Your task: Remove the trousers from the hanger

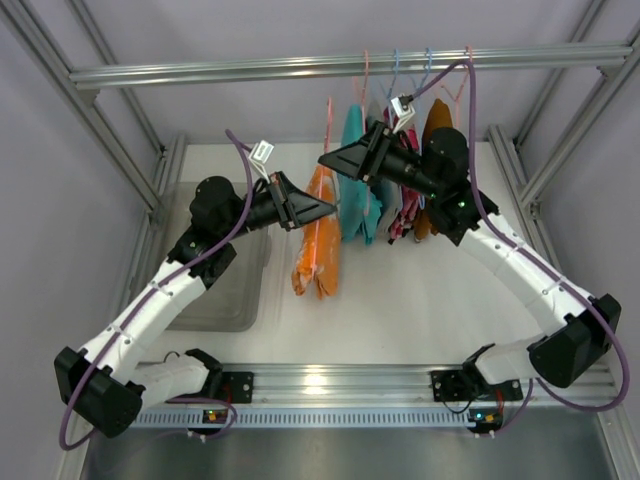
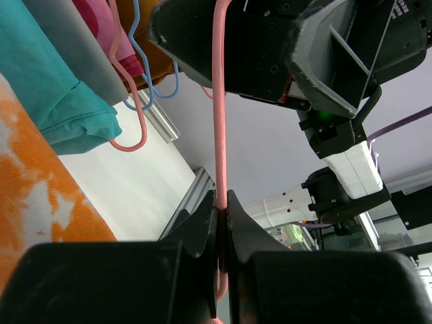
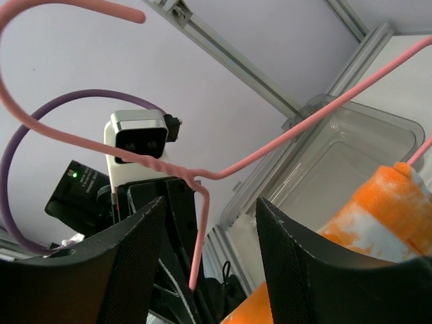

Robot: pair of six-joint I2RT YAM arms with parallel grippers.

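Observation:
The orange trousers (image 1: 318, 245) with white blotches hang folded over the thin pink hanger (image 1: 328, 125), which is held in the air below the rail. My left gripper (image 1: 330, 208) is shut on one of the hanger's wires (image 2: 219, 101), just above the cloth (image 2: 40, 196). My right gripper (image 1: 324, 160) is higher up, at the hanger's neck. In the right wrist view its jaws (image 3: 209, 200) stand apart, with the twisted neck and a downward wire (image 3: 199, 229) between them and touching neither pad. The trousers (image 3: 378, 209) show at lower right there.
A teal garment (image 1: 358, 190), a pink one and a brown-orange one hang on pink and blue hangers from the metal rail (image 1: 250, 70), just right of the trousers. A clear plastic bin (image 1: 225, 290) sits on the table at left. Frame posts stand at both sides.

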